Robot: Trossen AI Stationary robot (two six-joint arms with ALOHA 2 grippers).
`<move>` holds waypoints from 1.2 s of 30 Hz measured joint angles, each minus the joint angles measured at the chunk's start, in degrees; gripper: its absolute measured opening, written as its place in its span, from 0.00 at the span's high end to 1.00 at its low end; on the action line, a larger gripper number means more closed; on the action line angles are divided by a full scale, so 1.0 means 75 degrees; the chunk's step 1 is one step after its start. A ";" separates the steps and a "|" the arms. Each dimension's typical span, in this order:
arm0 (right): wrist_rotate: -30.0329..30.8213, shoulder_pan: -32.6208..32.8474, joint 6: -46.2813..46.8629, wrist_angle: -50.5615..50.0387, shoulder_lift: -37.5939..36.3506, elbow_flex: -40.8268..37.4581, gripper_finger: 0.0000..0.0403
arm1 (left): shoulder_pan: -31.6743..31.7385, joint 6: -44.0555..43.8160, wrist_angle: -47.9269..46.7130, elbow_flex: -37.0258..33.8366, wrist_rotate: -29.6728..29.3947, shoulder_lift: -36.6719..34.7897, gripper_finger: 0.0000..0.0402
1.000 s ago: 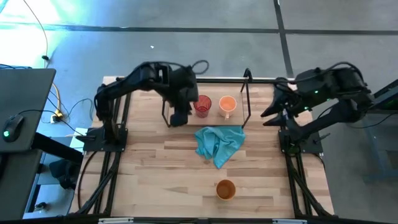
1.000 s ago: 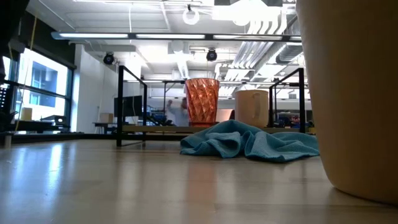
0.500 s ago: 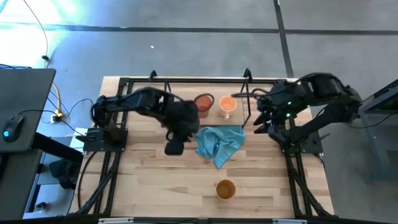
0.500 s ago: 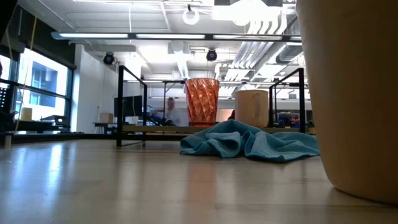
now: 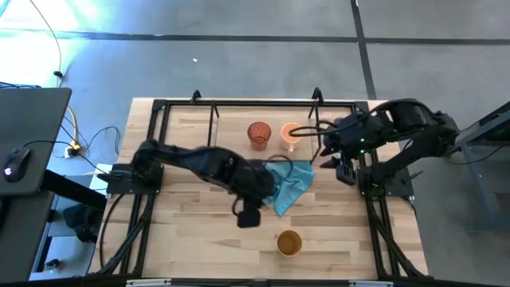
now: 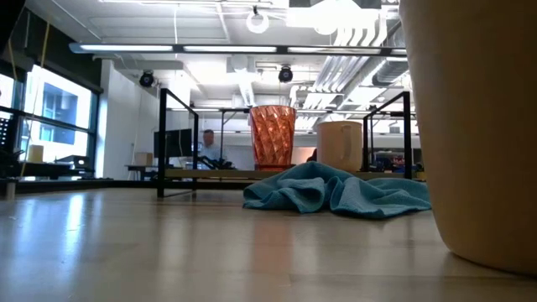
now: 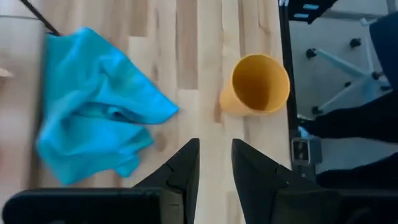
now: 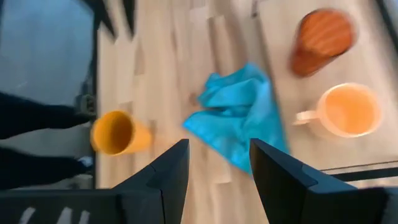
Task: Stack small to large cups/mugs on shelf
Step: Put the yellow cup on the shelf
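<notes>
status: two of three cups are on the shelf (image 5: 213,112), one is left. the red ribbed cup (image 5: 259,134) and the light orange mug (image 5: 292,134) stand side by side on the shelf board, apart, not nested; in the low view both are upright on the board behind the teal cloth (image 6: 336,191). the amber cup (image 5: 288,241) sits alone on the table (image 5: 191,239) near the front edge, well apart from the shelf, upright and open end up as far as i can tell. the left gripper (image 7: 214,163) is out over the middle of the table, empty, fingers parted by a narrow gap; from its wrist view the amber cup lies ahead of the fingertips and a little to one side, not between them, and the cloth lies off to the other side. the right gripper (image 8: 214,163) hangs just beside the shelf's right end, empty, fingers spread wider; the mug and the red cup are ahead of it on the board, the cloth just in front of the shelf, the amber cup farther off. my read: placing is two-thirds done, stacking has not begun. left to do: grab the amber cup, bring it to the shelf, then nest by size. the cloth sits between the amber cup and the shelf, so snagging it on the carry is a risk. a person shows far back in the room, not involved.
</notes>
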 joint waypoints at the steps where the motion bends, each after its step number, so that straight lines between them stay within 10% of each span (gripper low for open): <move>1: 0.0150 0.0017 -0.0074 0.0005 -0.0055 0.0000 0.60 | -0.0016 -0.0183 0.0128 0.0000 -0.0014 0.0130 0.79; 36: 0.1148 0.0030 -0.1639 0.1343 -0.2637 0.0003 0.60 | -0.0356 -0.2559 0.2312 0.0004 0.0617 0.2385 0.79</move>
